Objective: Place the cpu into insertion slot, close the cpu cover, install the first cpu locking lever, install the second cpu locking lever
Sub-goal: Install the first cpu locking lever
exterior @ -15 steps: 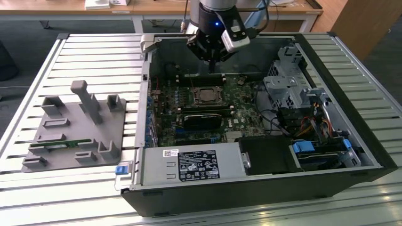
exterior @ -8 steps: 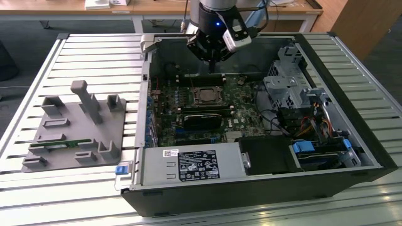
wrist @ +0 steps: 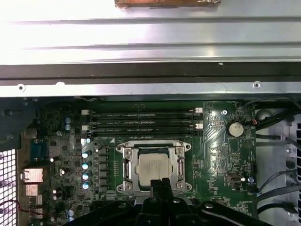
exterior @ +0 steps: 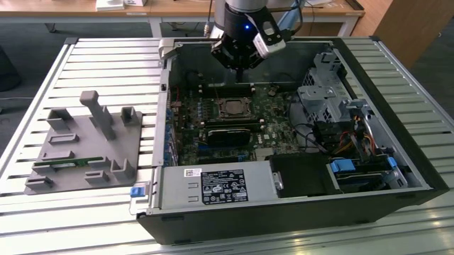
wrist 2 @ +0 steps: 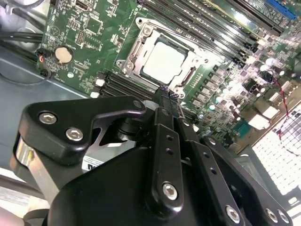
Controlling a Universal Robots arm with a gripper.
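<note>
Position of tool [exterior: 240, 74]: hanging inside the open computer case [exterior: 284, 223] on the slatted counter [exterior: 106, 58], above the green board [wrist: 216, 155] and near the insertion slot [wrist: 175, 168], tips drawn together with nothing between them. As for the cpu [wrist: 151, 167]: lies flat in that slot, dull silver top showing through the window of the cpu cover [wrist: 153, 147], folded down flat around it. Off to the exterior view's left, beside the case, grey fixture block [exterior: 78, 143] resting on the counter.
</note>
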